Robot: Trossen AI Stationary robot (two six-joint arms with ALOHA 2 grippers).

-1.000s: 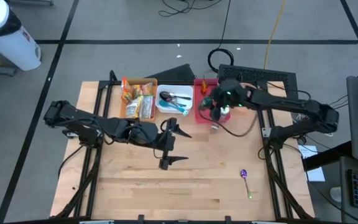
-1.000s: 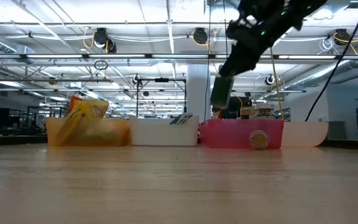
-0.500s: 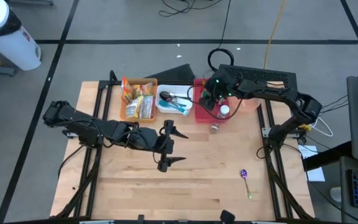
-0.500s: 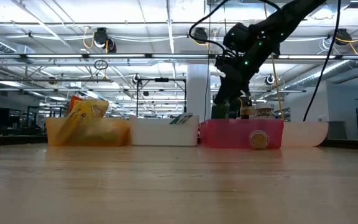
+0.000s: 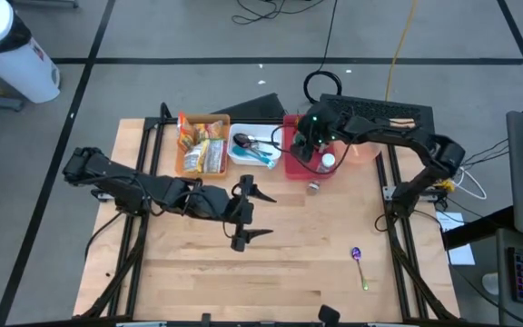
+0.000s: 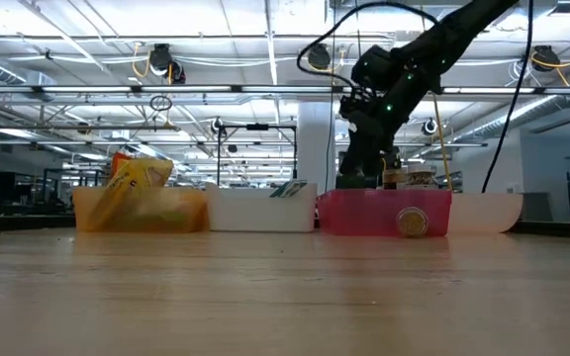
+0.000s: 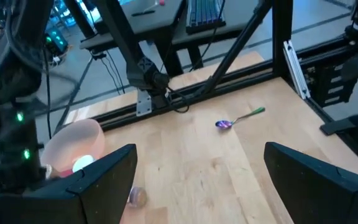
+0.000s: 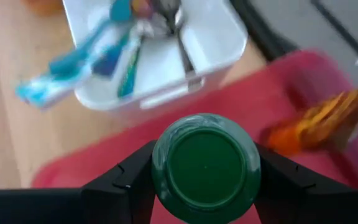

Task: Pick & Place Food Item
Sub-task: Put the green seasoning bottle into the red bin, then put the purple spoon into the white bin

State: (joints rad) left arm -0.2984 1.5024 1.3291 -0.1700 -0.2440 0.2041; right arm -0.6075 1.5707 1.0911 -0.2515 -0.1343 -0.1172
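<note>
My right gripper (image 5: 305, 150) is over the red bin (image 5: 291, 166) at the table's far side, shut on a dark bottle with a green cap (image 8: 205, 167). In the low view the gripper (image 6: 362, 168) reaches down behind the red bin's wall (image 6: 384, 213), which hides the bottle's lower end. An orange packet (image 8: 319, 121) lies in the same bin. My left gripper (image 5: 271, 215) hovers open over the middle of the table, nothing between its fingers (image 7: 104, 171). My right gripper pinches the bottle between its two fingers, one on each side just below the cap's rim (image 8: 160, 171). The fingers slant down from the table's right and run along the bottle, cap toward the wrist. The bottle points down into the red bin; whether it rests there is hidden.
A white bin (image 5: 255, 148) with utensils and an orange bin (image 5: 202, 145) of snack packs stand left of the red bin. A small jar (image 5: 313, 188) lies on its side in front of the red bin. A pink bowl (image 7: 73, 146) and a purple-headed spoon (image 5: 358, 258) are at the right.
My right gripper has gone down and toward the table's left and far edge, carrying the bottle from above the bin's rim down into the red bin, then stayed there. It has stayed shut on the bottle.
</note>
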